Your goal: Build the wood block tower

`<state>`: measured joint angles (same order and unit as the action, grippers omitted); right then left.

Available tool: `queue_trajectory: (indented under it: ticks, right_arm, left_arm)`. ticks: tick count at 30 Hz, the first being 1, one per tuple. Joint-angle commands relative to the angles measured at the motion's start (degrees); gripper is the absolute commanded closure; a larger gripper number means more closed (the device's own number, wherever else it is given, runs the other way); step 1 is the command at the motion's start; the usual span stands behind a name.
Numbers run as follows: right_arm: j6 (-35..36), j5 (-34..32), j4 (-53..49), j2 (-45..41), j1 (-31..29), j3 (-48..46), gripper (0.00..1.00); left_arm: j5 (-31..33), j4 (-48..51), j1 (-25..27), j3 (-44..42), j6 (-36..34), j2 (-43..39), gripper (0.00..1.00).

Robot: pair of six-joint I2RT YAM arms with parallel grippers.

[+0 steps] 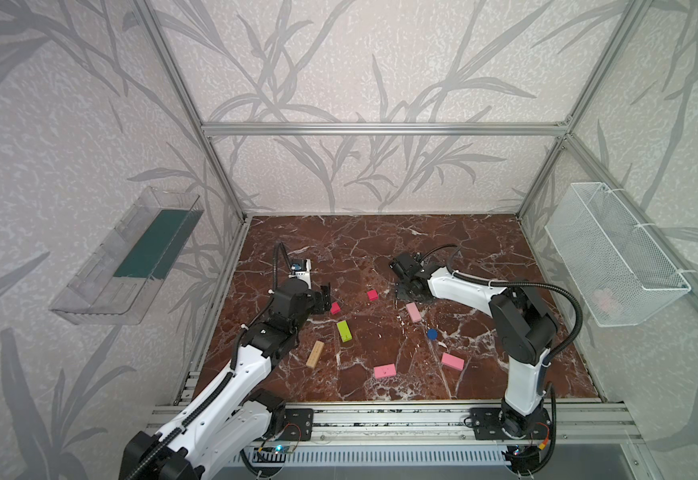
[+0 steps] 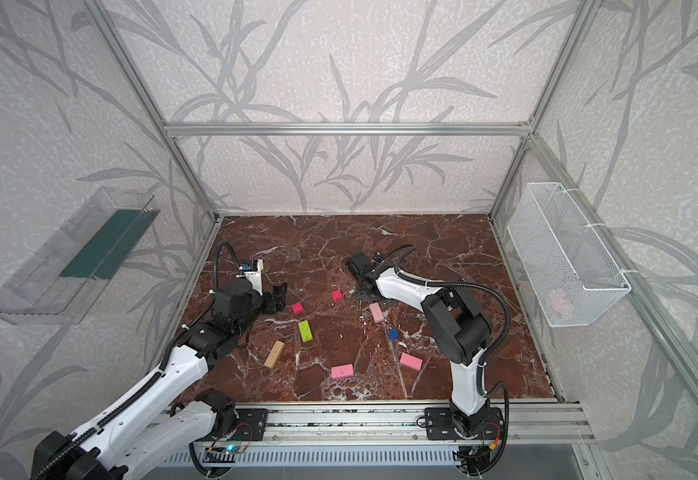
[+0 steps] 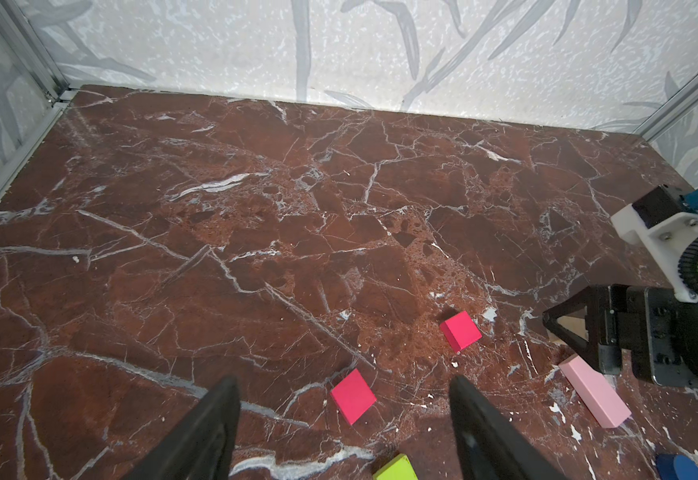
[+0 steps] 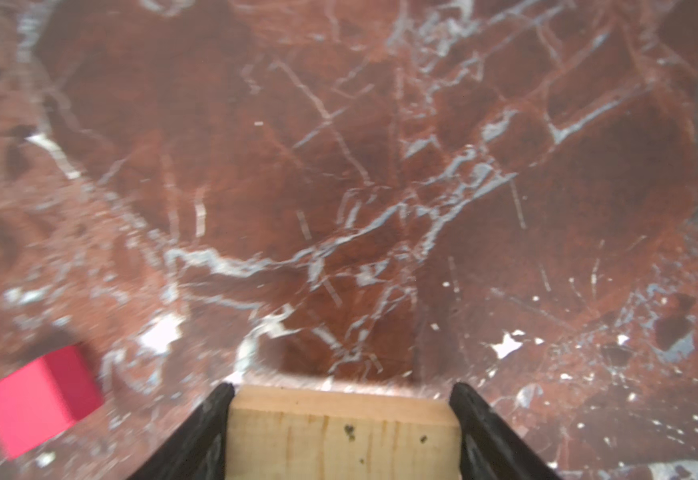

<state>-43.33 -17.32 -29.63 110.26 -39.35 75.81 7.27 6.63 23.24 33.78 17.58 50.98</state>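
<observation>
Right wrist view: the right gripper [image 4: 343,388] has its black fingers pressed on both sides of the held tan bar [image 4: 343,432], plain grainy wood with dark specks. The picture is blurred.
Top views: that bar is hidden under the gripper, which sits low over the middle of the table.
Left wrist view: the left gripper [image 3: 343,384] has its fingers spread wide and clear of any block. The near red cube [image 3: 353,395] lies just ahead of the gap, and the far red cube [image 3: 460,331] lies beyond it.
Table [image 1: 380,241]: glossy red-brown marble with white veins.
Blocks, in both top views: matte painted pieces, each lying alone on the slab.
Left side: loose tan bar [image 1: 315,354] and lime-green bar [image 1: 344,331].
Middle: pale pink bar [image 1: 413,312], just beside the right gripper, and the round blue disc [image 1: 432,334].
Front: front pink bar [image 1: 384,371] and right pink bar [image 1: 452,361], both lying flat.
</observation>
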Motion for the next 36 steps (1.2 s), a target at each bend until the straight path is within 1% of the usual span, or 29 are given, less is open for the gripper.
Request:
queue_trajectory:
  ticks: [1,5,8,10,13,26,36]
  right_arm:
    - [1.4,0.4,-2.3,-2.7,-2.0,1.9,0.38]
    - [1.8,1.0,-2.4,-2.2,-4.8,2.8,0.38]
    - [1.8,2.9,-1.8,-1.2,-6.7,3.0,0.38]
    - [1.7,4.5,-1.2,-0.5,-7.6,3.1,0.38]
    - [1.6,4.9,-0.9,0.5,-8.4,3.0,0.38]
    - [0.9,6.1,0.4,1.8,-8.2,-0.6,0.38]
    - [0.4,6.0,0.8,0.2,-5.3,-5.6,0.38]
  left_arm:
    - [1.0,1.8,0.2,-0.3,-0.2,-1.5,0.23]
    - [1.1,2.3,0.2,-0.4,-0.1,-2.1,0.23]
    - [1.1,2.5,0.1,-0.4,0.0,-2.5,0.23]
    - [1.2,2.5,0.2,-0.4,0.1,-2.7,0.23]
    - [1.1,2.7,0.2,-0.4,0.1,-2.9,0.23]
    - [1.7,3.0,0.2,-0.6,-0.1,-3.2,0.23]
    - [1.9,2.8,0.2,-0.6,-0.8,-2.6,0.23]
